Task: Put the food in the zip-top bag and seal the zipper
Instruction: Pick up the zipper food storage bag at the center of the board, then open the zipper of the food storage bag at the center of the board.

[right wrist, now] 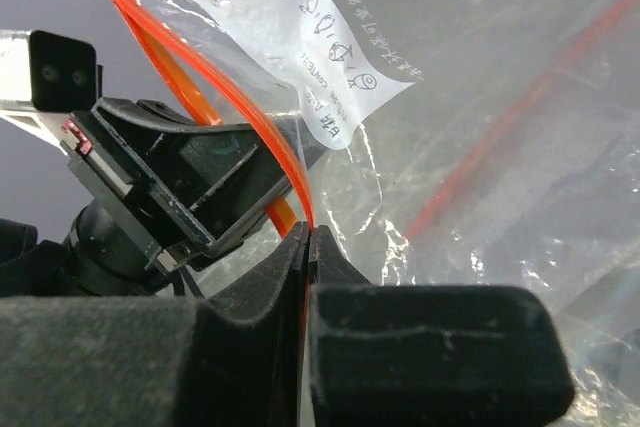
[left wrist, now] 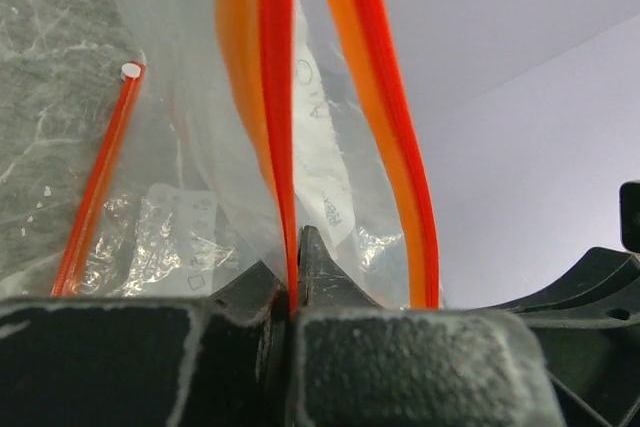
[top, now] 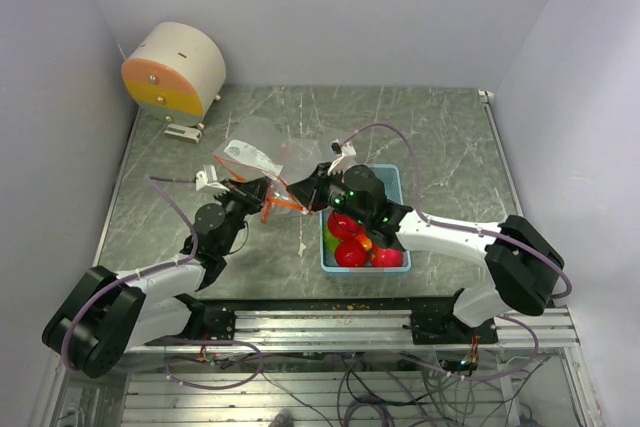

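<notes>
left fingers [left wrist: 312,265] and right fingers [right wrist: 322,255] pinch the red-orange zipper strip [left wrist: 278,97] of the clear plastic bag [top: 265,147]. next, pull the mouth open for the toy fruits [top: 350,252].

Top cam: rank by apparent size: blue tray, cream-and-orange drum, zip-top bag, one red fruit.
Light blue tray and cream-and-orange drum: about alike, can't split them; the right arm hides part of the tray.
Zip-top bag: somewhat smaller, though its clear edges are hard to trace.
Red fruit: clearly smallest.
</notes>
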`<state>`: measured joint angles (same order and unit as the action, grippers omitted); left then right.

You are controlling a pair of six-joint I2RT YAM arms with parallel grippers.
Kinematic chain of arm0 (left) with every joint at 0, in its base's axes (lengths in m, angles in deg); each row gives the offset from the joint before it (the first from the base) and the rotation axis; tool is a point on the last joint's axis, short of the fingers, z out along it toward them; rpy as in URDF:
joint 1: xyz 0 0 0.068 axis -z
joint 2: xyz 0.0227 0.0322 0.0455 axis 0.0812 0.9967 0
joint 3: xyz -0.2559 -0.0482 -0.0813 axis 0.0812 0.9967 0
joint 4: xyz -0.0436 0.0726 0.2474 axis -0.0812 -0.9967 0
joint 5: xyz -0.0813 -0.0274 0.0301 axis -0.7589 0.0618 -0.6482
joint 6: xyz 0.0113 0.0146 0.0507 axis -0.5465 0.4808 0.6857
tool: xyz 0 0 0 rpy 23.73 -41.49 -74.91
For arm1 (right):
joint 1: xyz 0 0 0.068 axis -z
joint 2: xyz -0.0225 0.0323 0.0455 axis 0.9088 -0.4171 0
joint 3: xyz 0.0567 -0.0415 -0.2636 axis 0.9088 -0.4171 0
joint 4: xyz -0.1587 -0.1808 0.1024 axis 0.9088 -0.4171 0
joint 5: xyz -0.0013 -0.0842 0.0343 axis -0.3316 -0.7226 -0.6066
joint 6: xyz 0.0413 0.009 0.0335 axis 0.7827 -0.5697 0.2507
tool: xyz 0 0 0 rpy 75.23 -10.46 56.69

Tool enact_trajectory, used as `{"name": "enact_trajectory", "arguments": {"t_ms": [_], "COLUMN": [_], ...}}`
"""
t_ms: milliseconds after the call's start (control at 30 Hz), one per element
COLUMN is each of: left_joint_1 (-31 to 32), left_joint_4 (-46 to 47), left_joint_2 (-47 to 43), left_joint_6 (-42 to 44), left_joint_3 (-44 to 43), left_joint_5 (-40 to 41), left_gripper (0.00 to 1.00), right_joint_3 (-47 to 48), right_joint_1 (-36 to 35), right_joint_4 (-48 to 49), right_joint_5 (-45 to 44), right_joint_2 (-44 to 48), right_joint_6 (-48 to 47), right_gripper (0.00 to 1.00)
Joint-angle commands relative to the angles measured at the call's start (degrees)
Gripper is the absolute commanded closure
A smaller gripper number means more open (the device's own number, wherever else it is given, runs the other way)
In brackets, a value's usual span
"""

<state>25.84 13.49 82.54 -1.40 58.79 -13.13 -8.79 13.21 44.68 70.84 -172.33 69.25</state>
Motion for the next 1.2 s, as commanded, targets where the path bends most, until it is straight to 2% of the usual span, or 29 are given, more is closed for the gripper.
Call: {"name": "enact_trajectory", "arguments": {"t_ms": [0, 67, 133, 167, 267, 367, 467, 733, 1167], "left_joint_1": [0.26, 0.26, 0.26, 0.34, 0.33, 0.35, 0.34, 0.35, 0.35], "left_joint_4": [-1.07, -11.07, -28.64, -39.9, -60.45, -71.01, -74.6, -72.91, -73.42], "left_joint_2": [-2.23, -5.44, -8.39, -8.97, -8.93, -8.5, -8.21, -6.09, -3.91], "left_joint_6": [2.52, 4.88, 8.46, 10.73, 15.99, 18.23, 18.86, 19.12, 19.97], "left_joint_3": [-2.54, -5.88, -12.9, -18.15, -28.62, -34.81, -37.31, -36.57, -39.42], "left_joint_5": [-0.23, -1.94, -2.97, -2.2, 2.51, 5.28, 4.68, -1.31, -3.57], "left_gripper": [0.93, 0.93, 0.93, 0.93, 0.93, 0.93, 0.93, 0.93, 0.93], "right_joint_3": [0.25, 1.55, 3.69, 4.93, 7.65, 8.89, 8.77, 12.9, 13.65], "right_joint_1": [-0.27, -0.3, -0.65, -1.24, -3.6, -5.73, -6.69, -6.66, -9.69], "right_joint_4": [-3.24, -5.58, -8.49, -10.78, -13.76, -14.84, -14.38, -14.03, -12.2], "right_joint_5": [-2.89, -4.18, -4.8, -5.52, -7.42, -8.73, -10.43, -13.13, -9.0], "right_joint_2": [2.16, 2.48, 2.4, 2.38, 2.33, 2.94, 3.89, 2.5, -0.97], "right_joint_6": [-1.72, -3.94, -7.63, -9.9, -17.58, -22.38, -23.51, -24.34, -25.99], "right_gripper": [1.0, 1.0, 0.99, 0.92, 0.72, 0.56, 0.51, 0.51, 0.51]}}
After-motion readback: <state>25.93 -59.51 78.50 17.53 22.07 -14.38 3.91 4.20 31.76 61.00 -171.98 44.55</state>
